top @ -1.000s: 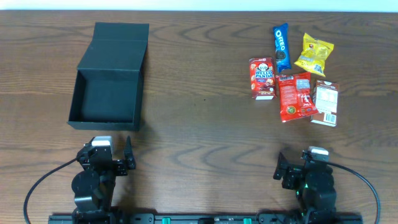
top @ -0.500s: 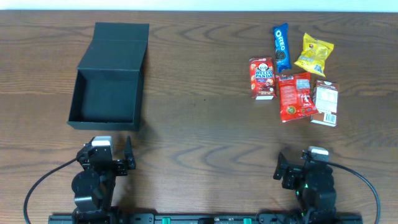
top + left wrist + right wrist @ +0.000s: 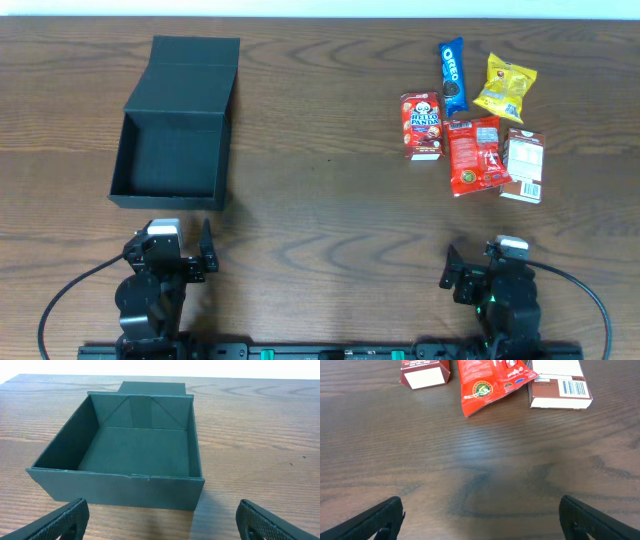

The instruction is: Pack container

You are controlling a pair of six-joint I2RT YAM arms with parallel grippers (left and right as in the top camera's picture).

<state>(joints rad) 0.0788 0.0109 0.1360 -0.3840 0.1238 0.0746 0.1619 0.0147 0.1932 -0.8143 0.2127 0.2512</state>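
Left gripper (image 3: 162, 509) gapes empty facing the container's (image 3: 115, 489) near wall; right gripper (image 3: 480, 506) likewise empty, facing the snacks.

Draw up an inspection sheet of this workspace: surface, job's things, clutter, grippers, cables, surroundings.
Surface: dark wood-grain table, bare between the box and the snacks.
Job's things: black container at far left, lid folded back, inside empty. Bunched at far right, all outside it: Oreo packet, yellow bag, Hello Panda box, red pouch, brown-and-white carton.
Clutter: nothing seen.
Grippers: left gripper faces the container, jaws open, empty. Right gripper faces the snacks, jaws open, empty.
Cables: left cable and right cable loop at the near edge, apart from the goods.
Surroundings: pale strip beyond the far edge; nothing else seen.
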